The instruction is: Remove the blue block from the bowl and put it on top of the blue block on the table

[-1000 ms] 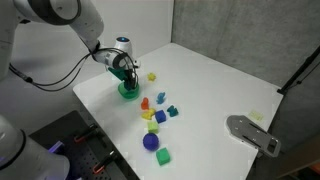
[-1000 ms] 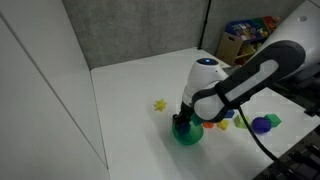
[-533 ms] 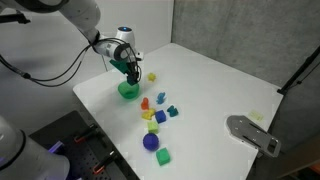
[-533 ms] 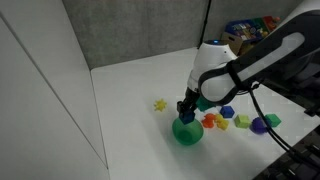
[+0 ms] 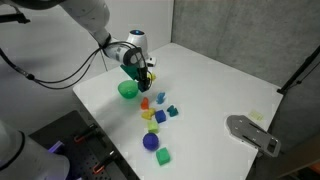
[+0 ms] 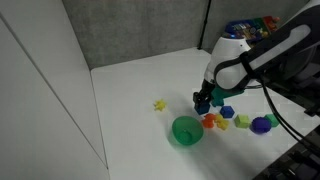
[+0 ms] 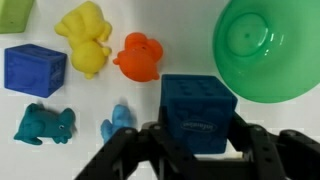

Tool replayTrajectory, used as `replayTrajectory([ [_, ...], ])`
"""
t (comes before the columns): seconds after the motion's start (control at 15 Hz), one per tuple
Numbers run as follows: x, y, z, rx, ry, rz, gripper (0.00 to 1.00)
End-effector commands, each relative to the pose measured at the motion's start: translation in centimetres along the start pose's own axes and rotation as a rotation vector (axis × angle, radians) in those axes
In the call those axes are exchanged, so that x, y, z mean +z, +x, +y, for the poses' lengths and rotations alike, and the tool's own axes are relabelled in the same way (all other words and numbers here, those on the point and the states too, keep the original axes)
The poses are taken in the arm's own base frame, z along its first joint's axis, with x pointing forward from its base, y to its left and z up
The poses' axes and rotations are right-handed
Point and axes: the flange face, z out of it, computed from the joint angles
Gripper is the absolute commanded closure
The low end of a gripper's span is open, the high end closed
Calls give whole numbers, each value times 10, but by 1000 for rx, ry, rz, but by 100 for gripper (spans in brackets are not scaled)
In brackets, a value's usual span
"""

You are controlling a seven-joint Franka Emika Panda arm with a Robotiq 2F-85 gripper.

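White tabletop (image 5: 225, 85) under grey wall panels. Reading the wrist view left to right: a second blue block (image 7: 35, 70) lying on the table, a yellow toy (image 7: 85, 40), an orange toy (image 7: 140, 57), then the dark, studded blue block (image 7: 198, 105) clamped in my gripper (image 7: 198, 132), held above the table just beside the green bowl (image 7: 270, 50). The bowl sits toward the arm-side edge. The tabletop's far half lies open. I count two blue blocks, one bowl and one dark ball (image 5: 150, 142).
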Motion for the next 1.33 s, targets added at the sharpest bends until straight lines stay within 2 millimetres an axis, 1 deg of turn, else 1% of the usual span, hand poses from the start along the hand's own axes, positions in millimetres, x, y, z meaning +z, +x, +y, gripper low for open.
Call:
replayTrajectory([
  [0.0, 3, 1, 37, 39, -28, -1, 69],
  [0.2, 1, -1, 72, 94, -64, 4, 69],
  [0.4, 7, -7, 106, 133, -83, 10, 69],
  [0.67, 19, -15, 143, 190, -96, 33, 69],
  [1.0, 24, -25, 174, 246, -90, 91, 69],
  [1.27, 29, -32, 190, 261, -86, 74, 69],
])
